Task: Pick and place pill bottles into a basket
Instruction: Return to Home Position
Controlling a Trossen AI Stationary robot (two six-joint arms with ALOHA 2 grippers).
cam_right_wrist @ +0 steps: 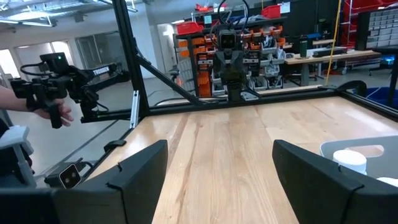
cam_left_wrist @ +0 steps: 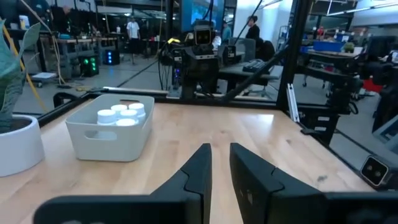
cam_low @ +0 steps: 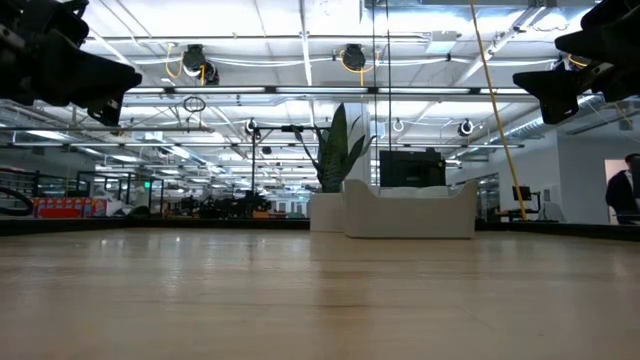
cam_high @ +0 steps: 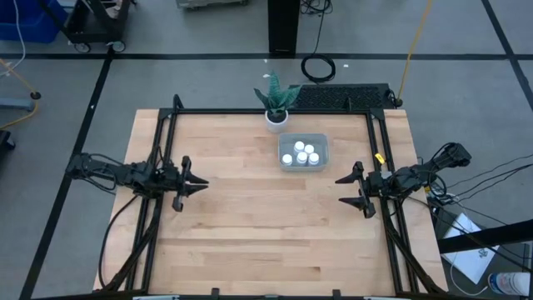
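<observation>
White pill bottles (cam_high: 301, 157), 5 in all, stand inside the basket (cam_high: 324, 143).

The left arm (cam_high: 117, 172) stretches level toward the middle, the left claw (cam_high: 204, 182) with its fingers almost together, only a slit between them. The right arm (cam_high: 425, 171) mirrors it, the right claw (cam_high: 340, 190) spread wide and empty. Both are held aloft.

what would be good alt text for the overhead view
A pale basket holding white pill bottles sits toward the back of a wooden table, a potted plant just behind it. The left gripper and right gripper hover over opposite sides, pointing inward, both empty.
</observation>
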